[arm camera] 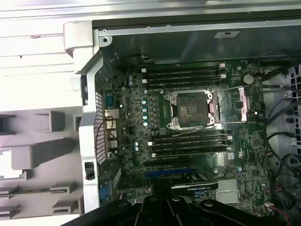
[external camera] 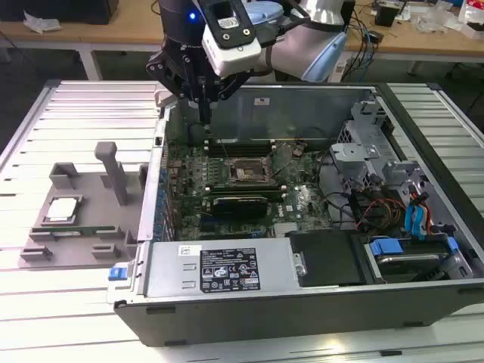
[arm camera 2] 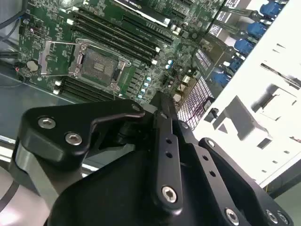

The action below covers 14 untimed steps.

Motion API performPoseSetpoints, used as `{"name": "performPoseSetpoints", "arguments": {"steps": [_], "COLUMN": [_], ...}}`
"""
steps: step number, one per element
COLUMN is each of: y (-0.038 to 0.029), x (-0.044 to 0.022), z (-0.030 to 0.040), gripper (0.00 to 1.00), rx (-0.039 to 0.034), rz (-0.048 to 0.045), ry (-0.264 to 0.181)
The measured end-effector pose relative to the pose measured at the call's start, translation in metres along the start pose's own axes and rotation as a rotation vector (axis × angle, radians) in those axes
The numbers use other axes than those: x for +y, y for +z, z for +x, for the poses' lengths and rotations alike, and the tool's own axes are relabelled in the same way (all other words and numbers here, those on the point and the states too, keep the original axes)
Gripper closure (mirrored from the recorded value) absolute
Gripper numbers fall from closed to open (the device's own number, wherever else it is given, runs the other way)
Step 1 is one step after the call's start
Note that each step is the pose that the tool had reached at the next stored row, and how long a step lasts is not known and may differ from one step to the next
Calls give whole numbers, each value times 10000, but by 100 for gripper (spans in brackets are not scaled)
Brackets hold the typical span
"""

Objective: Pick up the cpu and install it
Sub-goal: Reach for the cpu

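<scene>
The cpu [external camera: 62, 209], a flat silver-topped square with a green rim, lies in a recess of the grey holder [external camera: 76, 249] at the exterior view's left, outside the computer case. My gripper [external camera: 204, 115] hangs over the back left corner of the open case, well away from the cpu. Its black fingers [arm camera 2: 161, 106] look shut with nothing between them. The motherboard's socket [arm camera: 190, 109] stands bare, with its metal frame [arm camera: 242, 103] swung open beside it. The socket [external camera: 246, 172] sits mid-board, to the exterior view's right of the gripper.
A long green memory stick [external camera: 68, 231] lies on the holder in front of the cpu, and a grey post [external camera: 115, 172] rises from the holder. The case wall [external camera: 155, 174] stands between holder and motherboard. Cables and drive bays [external camera: 393, 204] fill the case's right side.
</scene>
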<state>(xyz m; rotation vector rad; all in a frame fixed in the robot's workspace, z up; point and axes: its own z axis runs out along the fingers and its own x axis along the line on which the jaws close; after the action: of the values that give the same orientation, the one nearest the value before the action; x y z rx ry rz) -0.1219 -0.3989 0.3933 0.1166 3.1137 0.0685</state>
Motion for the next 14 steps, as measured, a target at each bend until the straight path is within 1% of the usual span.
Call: {"name": "performPoseSetpoints", "arguments": {"steps": [2,3,5,8,10,11,13,14], "y": [-3,-4,-6,-9,-11,-14,-14,-15], "x": [-9,-13,-17,-24,-32,-38,-40,-43], "z": [128,171,241,322,441,520,551,590], "gripper": [89,89,89,89,89,89,89,89], "rx": [0,0,-1,0,-1,0,-1,-1], "rz": [0,-1,-1,1,0,0,0,0], "ry": [0,-1,1,-1,0,0,1,1]}}
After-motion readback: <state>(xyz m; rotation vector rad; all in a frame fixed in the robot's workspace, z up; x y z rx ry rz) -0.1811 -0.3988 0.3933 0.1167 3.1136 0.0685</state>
